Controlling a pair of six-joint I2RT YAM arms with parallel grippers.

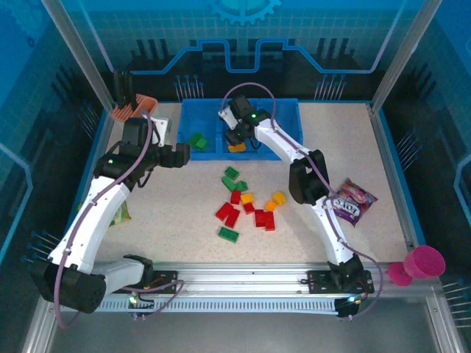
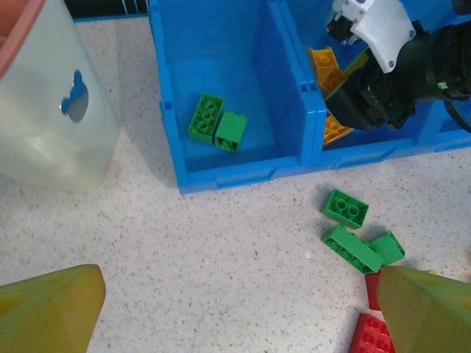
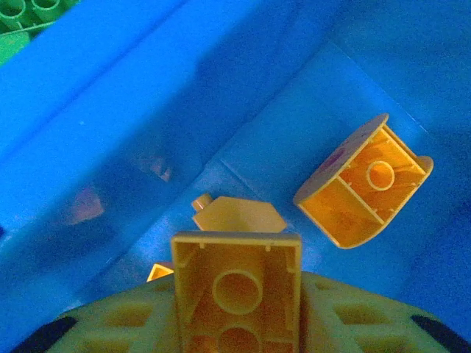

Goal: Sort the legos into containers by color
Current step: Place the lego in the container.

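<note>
The right fingers (image 3: 147, 312) pinch an orange-yellow brick (image 3: 237, 287) over the middle compartment (image 3: 309, 95) of the blue tray (image 1: 287, 107), hollow underside up at the wrist camera, long axis running back along the fingers. The left fingers (image 2: 48, 309) gape wide, empty, above the worktop (image 2: 221, 257).

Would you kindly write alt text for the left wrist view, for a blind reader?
Two green legos lie in one compartment of the blue tray; the right gripper reaches into the next, among orange-yellow legos. Three green legos lie on the table.
</note>
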